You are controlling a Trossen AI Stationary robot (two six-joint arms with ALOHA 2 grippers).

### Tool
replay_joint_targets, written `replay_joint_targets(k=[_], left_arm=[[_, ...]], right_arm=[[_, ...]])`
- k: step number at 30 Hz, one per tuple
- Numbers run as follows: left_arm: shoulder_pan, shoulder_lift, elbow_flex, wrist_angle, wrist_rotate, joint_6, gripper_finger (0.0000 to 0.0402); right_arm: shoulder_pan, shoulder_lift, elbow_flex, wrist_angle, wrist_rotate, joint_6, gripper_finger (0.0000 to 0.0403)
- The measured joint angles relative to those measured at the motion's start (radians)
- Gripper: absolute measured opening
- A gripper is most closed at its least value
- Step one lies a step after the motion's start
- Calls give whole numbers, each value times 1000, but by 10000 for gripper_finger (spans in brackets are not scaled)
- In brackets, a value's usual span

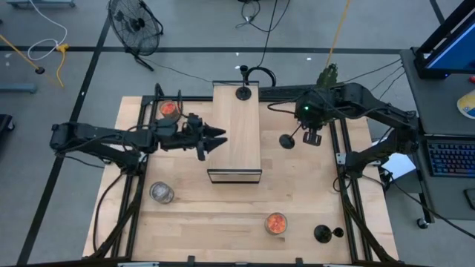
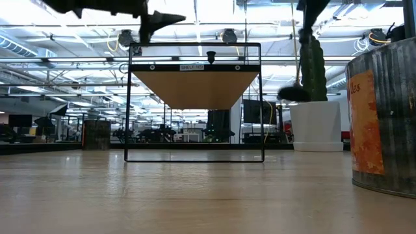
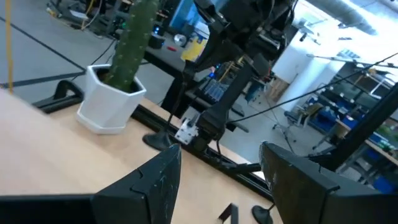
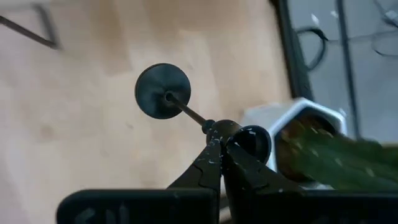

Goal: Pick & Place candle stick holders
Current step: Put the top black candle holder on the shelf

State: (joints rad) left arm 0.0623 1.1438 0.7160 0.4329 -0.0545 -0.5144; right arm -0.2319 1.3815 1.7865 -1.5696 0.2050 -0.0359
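Right gripper (image 4: pixel 221 144) is pinched tight on a thin-stemmed black holder (image 1: pixel 288 140), carrying it above the table beside the pale wooden shelf (image 1: pixel 236 152). One holder (image 1: pixel 243 93) already stands on top; another (image 1: pixel 323 234) and three metal cans wait. Left gripper (image 1: pixel 220 138) hangs spread.

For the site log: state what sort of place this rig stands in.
Probably a large robotics lab or workshop: an open hall with strip lights, benches and shelving beyond the table, a floor fan, and a keyboard on a side desk.
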Motion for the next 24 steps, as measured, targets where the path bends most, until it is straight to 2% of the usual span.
replay_joint_targets(k=[4,15,19,24], left_arm=[[-26,68,110,-85,0,55,225],[-61,243,456,-456,-3,150,225],[-76,290,529,-508,-34,198,225],[-86,323,563,-515,-44,224,225]], right_arm=[[26,-1,41,-3,-52,-4,0],[116,-1,124,-2,-51,-26,0],[158,-1,159,-2,-38,-32,0],[223,-1,172,38,7,-46,0]])
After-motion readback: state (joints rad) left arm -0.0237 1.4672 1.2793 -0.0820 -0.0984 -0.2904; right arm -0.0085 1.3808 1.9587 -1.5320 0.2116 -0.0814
